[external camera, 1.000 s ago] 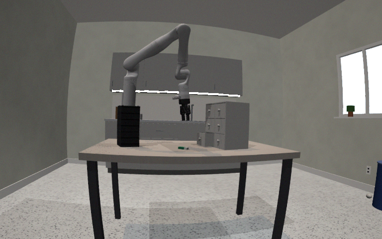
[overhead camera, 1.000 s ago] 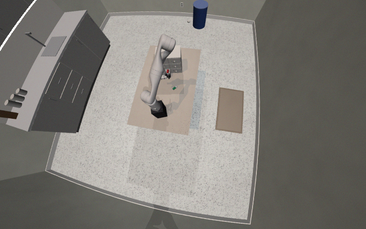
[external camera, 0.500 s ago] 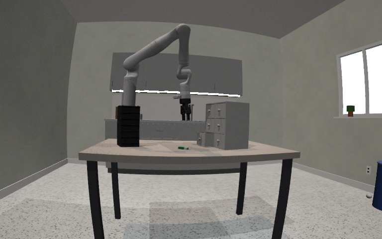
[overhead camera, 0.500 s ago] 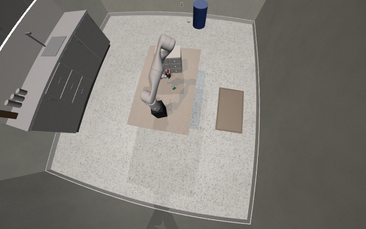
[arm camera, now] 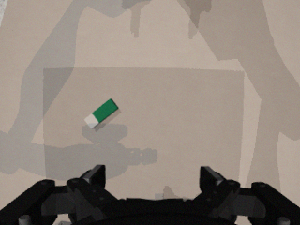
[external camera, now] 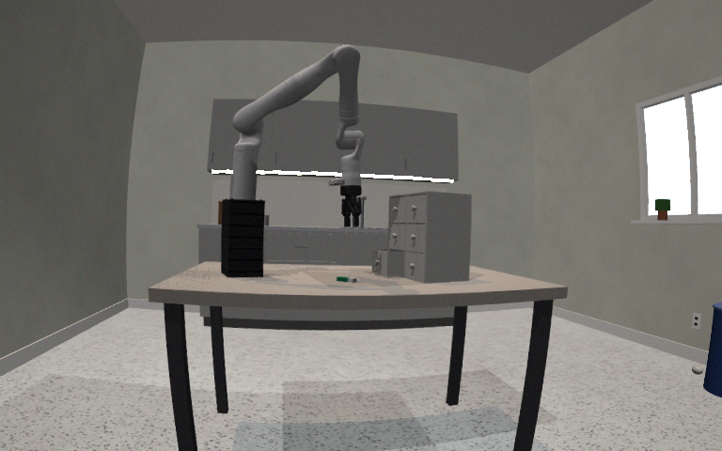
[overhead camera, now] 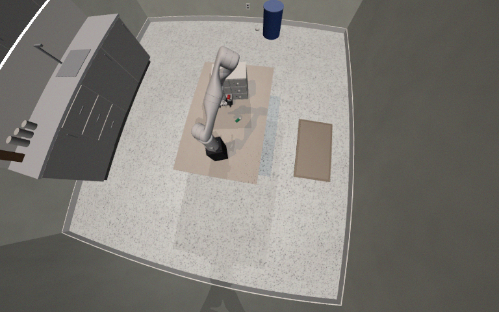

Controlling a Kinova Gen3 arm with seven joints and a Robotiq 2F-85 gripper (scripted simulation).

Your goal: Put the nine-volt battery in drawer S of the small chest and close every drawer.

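Note:
A small green block with a white end point(arm camera: 101, 112), seemingly an eraser, lies flat on the table; it also shows in the top and exterior views point(overhead camera: 237, 119) point(external camera: 346, 278). My gripper point(external camera: 351, 220) hangs well above the table, pointing down, open and empty, between the black arm base and the chest; in the wrist view its fingers stand apart from the block. The grey chest point(external camera: 428, 236) point(overhead camera: 237, 86) stands upright. Its bottom-left drawer point(external camera: 382, 262) is pulled out a little. I cannot read the drawer letters.
The black arm base point(external camera: 242, 236) stands on the table left of the block. A small red thing point(overhead camera: 229, 96) lies in the chest's pulled-out drawer, partly hidden by the arm. A blue barrel point(overhead camera: 273, 19) stands on the floor.

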